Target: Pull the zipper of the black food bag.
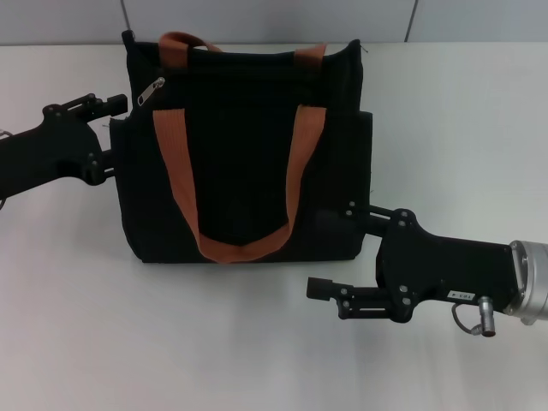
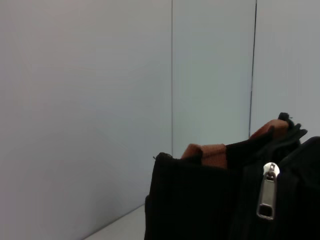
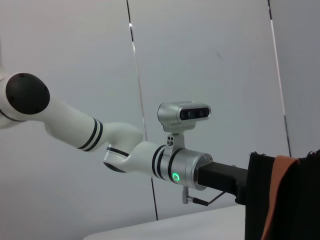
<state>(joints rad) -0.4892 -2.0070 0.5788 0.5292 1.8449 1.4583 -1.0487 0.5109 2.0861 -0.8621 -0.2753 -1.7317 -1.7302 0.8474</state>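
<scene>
The black food bag [image 1: 244, 154] stands upright on the white table, its orange-brown handles [image 1: 175, 171] hanging down its front. The silver zipper pull [image 1: 151, 91] hangs at the bag's top left corner. It also shows close up in the left wrist view [image 2: 267, 197], against the black fabric [image 2: 200, 205]. My left gripper [image 1: 114, 135] is open at the bag's left side, just below and left of the pull. My right gripper [image 1: 336, 249] is open at the bag's lower right corner, with its upper finger [image 1: 360, 210] against the bag.
The white table [image 1: 462, 111] runs around the bag, with a grey wall behind it. The right wrist view shows the white left arm [image 3: 125, 150], its wrist camera [image 3: 184, 114] and the bag's edge [image 3: 257, 200] with an orange strap [image 3: 280, 195].
</scene>
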